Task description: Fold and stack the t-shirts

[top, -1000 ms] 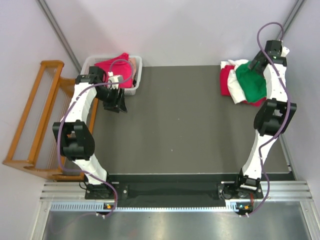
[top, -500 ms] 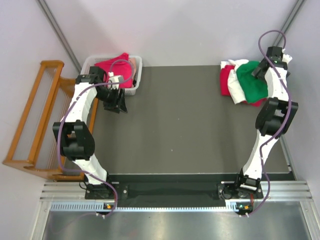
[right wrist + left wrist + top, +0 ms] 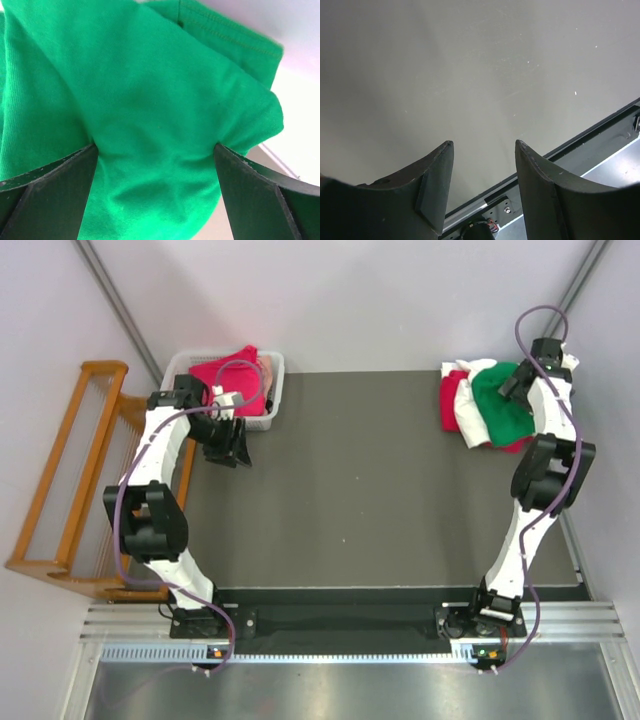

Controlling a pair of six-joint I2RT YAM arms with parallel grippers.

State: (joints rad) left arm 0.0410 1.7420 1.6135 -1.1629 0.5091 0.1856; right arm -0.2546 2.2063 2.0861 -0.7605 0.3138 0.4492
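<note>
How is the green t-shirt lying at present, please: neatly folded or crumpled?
Crumpled: the green t-shirt lies bunched, its cloth bulging between the right gripper's open fingers.

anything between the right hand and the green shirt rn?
Nothing visible. The right hand is on the green shirt, fingers wide apart with a bunch of its cloth between them, touching both. The white shirt shows at its edge, not in the way.

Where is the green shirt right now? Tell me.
In the top view, the green shirt lies at the table's far right corner, on top of the white shirt and red shirt; the right gripper straddles a fold of it.
</note>
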